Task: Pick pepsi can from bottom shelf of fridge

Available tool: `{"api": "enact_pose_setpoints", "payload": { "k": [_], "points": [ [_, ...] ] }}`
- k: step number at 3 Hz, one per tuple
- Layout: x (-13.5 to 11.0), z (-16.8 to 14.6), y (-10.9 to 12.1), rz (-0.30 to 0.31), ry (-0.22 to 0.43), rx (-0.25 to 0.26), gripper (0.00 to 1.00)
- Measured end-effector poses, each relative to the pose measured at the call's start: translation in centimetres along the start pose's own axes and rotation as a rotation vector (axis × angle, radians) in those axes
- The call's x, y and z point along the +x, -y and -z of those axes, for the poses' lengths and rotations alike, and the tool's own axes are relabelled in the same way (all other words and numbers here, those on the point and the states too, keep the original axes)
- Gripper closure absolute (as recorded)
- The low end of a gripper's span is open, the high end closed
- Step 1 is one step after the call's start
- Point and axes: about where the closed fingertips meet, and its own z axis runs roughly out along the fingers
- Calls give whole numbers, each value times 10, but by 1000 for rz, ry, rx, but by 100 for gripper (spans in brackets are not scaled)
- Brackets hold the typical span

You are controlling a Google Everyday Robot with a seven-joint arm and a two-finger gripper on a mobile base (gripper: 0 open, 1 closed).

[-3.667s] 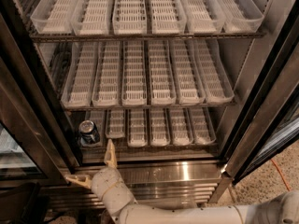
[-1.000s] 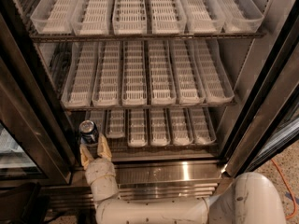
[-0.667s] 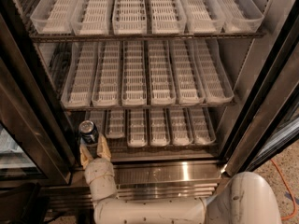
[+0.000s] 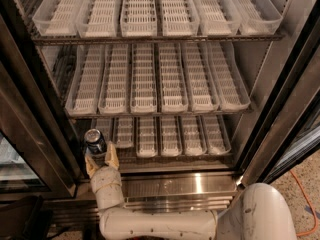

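The pepsi can (image 4: 95, 140) is dark blue with a silver top. It stands upright at the far left of the bottom shelf (image 4: 165, 156) of the fridge (image 4: 280, 114), in the leftmost of the short clear lane trays. My gripper (image 4: 101, 159) reaches up from below on a white arm, just in front of the can and at its base. It is open, with one tan finger (image 4: 90, 165) to the left of the can's foot and the other to the right. Nothing is held.
Two upper racks hold longer clear lane trays (image 4: 150, 79). The steel sill (image 4: 190, 184) lies under the bottom shelf. The left door frame (image 4: 35, 129) stands close beside the can. The right door (image 4: 290, 134) is open. An orange cable (image 4: 307, 204) lies on the floor.
Since 3.7 s ago my gripper has moved left to the can and its fingers have narrowed around the can's base. Over the last second it has barely moved.
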Motion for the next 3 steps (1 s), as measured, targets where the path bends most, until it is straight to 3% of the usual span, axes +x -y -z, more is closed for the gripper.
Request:
{"api": "enact_pose_setpoints", "payload": {
  "k": [3],
  "points": [
    [-11,-29,0,-70,22,1,30]
  ]
}}
